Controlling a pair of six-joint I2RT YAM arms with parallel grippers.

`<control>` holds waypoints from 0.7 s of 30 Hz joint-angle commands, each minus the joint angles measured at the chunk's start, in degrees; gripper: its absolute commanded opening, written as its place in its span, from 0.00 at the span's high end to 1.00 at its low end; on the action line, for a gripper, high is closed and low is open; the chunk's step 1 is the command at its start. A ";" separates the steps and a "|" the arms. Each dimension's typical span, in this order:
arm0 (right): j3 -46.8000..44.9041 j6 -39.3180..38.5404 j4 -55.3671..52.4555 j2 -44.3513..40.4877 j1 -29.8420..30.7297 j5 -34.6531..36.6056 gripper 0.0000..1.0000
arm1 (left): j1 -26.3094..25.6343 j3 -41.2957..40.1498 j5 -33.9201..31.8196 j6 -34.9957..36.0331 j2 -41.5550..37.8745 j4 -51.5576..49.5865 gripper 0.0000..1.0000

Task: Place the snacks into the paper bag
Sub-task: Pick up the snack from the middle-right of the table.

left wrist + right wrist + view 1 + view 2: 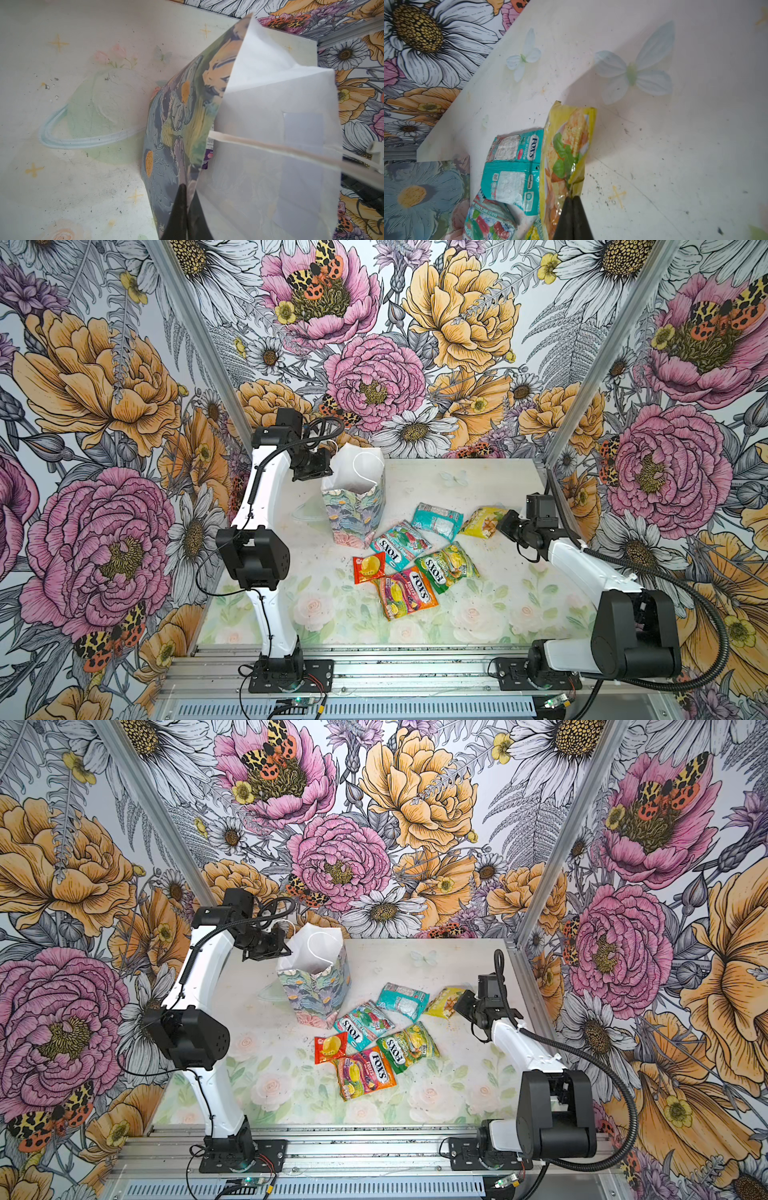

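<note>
The paper bag (353, 506) (313, 990) stands upright and open at the back of the table, white inside. My left gripper (329, 472) (187, 188) is shut on the bag's left rim, one finger outside the printed wall and one inside. A sliver of purple wrapper (208, 156) shows inside the bag. My right gripper (501, 523) (572, 197) is shut on the edge of a yellow snack packet (482, 522) (566, 149). Right of the bag lie a teal packet (436, 520), a teal-and-red one (399, 545), a green one (446, 566), a small red one (368, 568) and an orange one (409, 593).
The table top (478, 614) carries a pale floral print. Aluminium posts (582, 364) and flowered walls close in the back and both sides. A metal rail (415, 672) with both arm bases runs along the front edge.
</note>
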 commanded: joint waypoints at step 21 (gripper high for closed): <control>26.14 -3.98 -8.89 -1.29 13.58 3.93 1.00 | -1.15 -0.27 0.74 0.60 -1.47 0.22 1.00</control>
